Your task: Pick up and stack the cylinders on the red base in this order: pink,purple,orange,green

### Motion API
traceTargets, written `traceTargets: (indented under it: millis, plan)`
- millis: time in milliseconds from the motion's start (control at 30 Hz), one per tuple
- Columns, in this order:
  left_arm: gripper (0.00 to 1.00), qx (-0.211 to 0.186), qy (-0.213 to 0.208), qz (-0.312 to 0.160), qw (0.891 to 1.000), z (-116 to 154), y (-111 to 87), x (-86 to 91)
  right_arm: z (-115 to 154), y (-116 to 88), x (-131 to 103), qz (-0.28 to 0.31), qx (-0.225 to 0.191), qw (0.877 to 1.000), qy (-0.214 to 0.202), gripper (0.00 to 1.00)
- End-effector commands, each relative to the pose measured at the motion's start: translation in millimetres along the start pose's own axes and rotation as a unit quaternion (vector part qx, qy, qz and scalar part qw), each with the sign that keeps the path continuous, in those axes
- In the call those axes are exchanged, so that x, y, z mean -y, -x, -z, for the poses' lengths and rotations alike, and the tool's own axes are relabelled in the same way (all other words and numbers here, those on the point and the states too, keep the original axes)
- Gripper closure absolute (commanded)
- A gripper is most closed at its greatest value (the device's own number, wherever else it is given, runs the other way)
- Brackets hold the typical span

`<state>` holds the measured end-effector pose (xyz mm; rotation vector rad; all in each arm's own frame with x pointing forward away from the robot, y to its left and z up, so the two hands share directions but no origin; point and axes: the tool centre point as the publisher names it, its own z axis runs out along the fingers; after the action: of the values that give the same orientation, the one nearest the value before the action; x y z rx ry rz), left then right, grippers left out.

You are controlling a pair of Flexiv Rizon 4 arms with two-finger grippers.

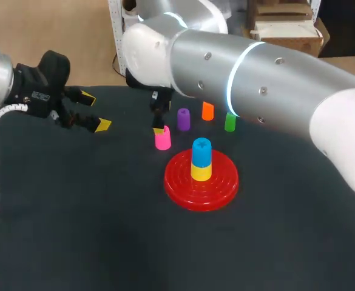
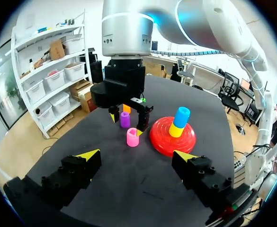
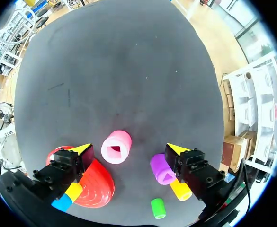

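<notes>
**Right claw [image 3: 129,149] spread around the pink cylinder [image 3: 116,147]**

The pink cylinder stood upright on the table [image 3: 119,71] between the right claw's wide-spread fingers, not pinched. The purple cylinder [image 3: 159,170] stood just beside one finger, with the orange cylinder [image 3: 182,191] and green cylinder [image 3: 157,208] behind it. By the other finger the red base [image 3: 100,189] carried a yellow cylinder [image 1: 201,171] topped by a blue cylinder [image 1: 201,148]. The left claw [image 2: 137,155] hung spread and empty, well apart.

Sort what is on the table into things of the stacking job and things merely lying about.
Job: pink cylinder, purple cylinder, orange cylinder, green cylinder, red base.
Not named in the order: blue cylinder, yellow cylinder, stacked on the base.
</notes>
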<state>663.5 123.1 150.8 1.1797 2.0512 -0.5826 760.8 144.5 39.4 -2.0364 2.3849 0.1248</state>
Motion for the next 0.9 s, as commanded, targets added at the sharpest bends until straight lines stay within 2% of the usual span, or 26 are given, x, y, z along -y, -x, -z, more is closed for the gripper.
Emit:
traceTargets:
  millis: [33,800,833,900]
  plan:
    - [0.00,-0.001,-0.001,0.000,1.000,-1.0,-0.1,-1.2,0.7,-6.1,-11.4,0.008,-0.001,1.000,-0.012,0.00]
    - [0.00,-0.001,-0.001,0.000,1.000,-1.0,-0.1,-1.2,-15.0,-14.7,-27.6,0.002,-0.008,0.999,-0.051,0.00]
    - [0.00,-0.001,-0.001,0.000,1.000,-1.0,-0.1,-1.2,-15.2,-14.2,-27.7,0.003,-0.014,0.998,-0.058,0.08]
    - [0.00,-0.001,-0.001,0.000,1.000,-1.0,-0.1,-1.2,-15.6,-13.8,-27.8,0.001,-0.014,0.998,-0.059,0.18]
